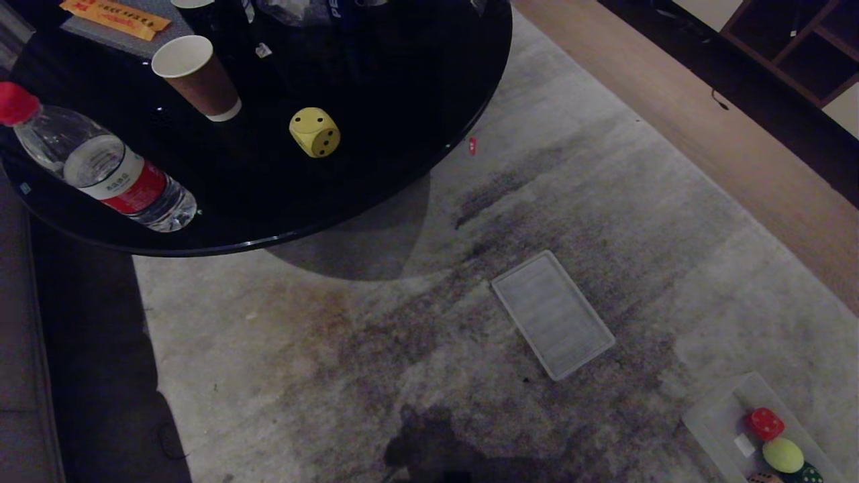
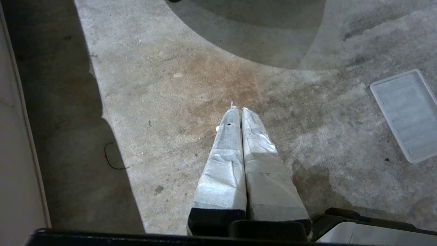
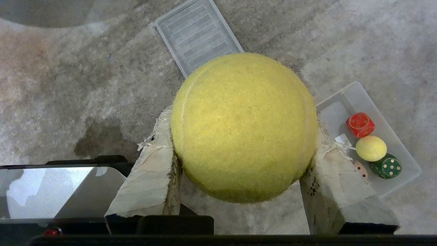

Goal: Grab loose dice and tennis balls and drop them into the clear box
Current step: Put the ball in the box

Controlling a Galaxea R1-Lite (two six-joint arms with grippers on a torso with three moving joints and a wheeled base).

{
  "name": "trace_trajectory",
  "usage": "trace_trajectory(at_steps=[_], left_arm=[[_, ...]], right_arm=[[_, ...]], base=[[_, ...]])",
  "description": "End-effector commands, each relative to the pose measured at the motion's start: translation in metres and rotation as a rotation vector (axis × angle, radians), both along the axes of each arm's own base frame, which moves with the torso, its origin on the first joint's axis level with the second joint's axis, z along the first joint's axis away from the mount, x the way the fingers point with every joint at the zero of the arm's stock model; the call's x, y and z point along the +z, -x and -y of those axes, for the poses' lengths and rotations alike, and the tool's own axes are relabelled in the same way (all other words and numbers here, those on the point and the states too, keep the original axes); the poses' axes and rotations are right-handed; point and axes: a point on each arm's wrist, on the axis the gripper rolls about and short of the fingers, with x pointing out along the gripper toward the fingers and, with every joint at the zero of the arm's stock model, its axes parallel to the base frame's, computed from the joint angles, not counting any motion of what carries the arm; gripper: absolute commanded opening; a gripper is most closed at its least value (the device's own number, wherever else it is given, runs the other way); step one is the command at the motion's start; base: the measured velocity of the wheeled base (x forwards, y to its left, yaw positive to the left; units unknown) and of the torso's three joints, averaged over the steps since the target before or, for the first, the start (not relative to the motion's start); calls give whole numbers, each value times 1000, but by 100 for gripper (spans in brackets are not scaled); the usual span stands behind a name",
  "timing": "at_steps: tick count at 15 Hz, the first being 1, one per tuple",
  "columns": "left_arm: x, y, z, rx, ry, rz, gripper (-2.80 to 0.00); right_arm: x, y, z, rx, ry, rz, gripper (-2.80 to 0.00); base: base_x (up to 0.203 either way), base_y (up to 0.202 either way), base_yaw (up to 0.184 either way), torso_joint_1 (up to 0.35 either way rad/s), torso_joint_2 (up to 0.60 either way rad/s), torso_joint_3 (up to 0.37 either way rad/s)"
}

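In the right wrist view my right gripper (image 3: 242, 123) is shut on a fuzzy yellow-green tennis ball (image 3: 244, 126), held above the carpet. Just beside it on the floor lies the clear box (image 3: 355, 92), holding a red die (image 3: 360, 124), another tennis ball (image 3: 371, 148), a dark green die (image 3: 386, 166) and a partly hidden peach die (image 3: 360, 169). The head view has the box (image 1: 711, 416) at its lower right corner. A yellow die (image 1: 314, 132) with black dots sits on the round black table. My left gripper (image 2: 239, 110) is shut and empty over bare carpet. Neither arm shows in the head view.
The flat ribbed lid (image 1: 552, 314) lies on the carpet between table and box. The black table (image 1: 376, 174) also carries a water bottle (image 1: 100, 168) and a paper cup (image 1: 196, 77). A dark sofa edge (image 1: 27, 335) runs along the left; wooden floor (image 1: 704, 114) lies far right.
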Motion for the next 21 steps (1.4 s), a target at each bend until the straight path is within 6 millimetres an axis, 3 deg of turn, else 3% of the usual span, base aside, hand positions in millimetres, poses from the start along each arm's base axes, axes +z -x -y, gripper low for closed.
trace_trajectory(at_steps=[1,5,21], left_arm=[[0,0,0,-1,0,-3,-280],[0,0,0,-2,-2,-3,-280],[0,0,0,2,0,-3,-280]], right_arm=[[0,0,0,1,-1,-4,-280],[0,0,0,1,-1,-4,-280],[0,0,0,1,-1,-4,-280]], base=[[0,0,0,0,0,0],[1,1,-26,2,1,1],[2,10,-160,3,4,3]])
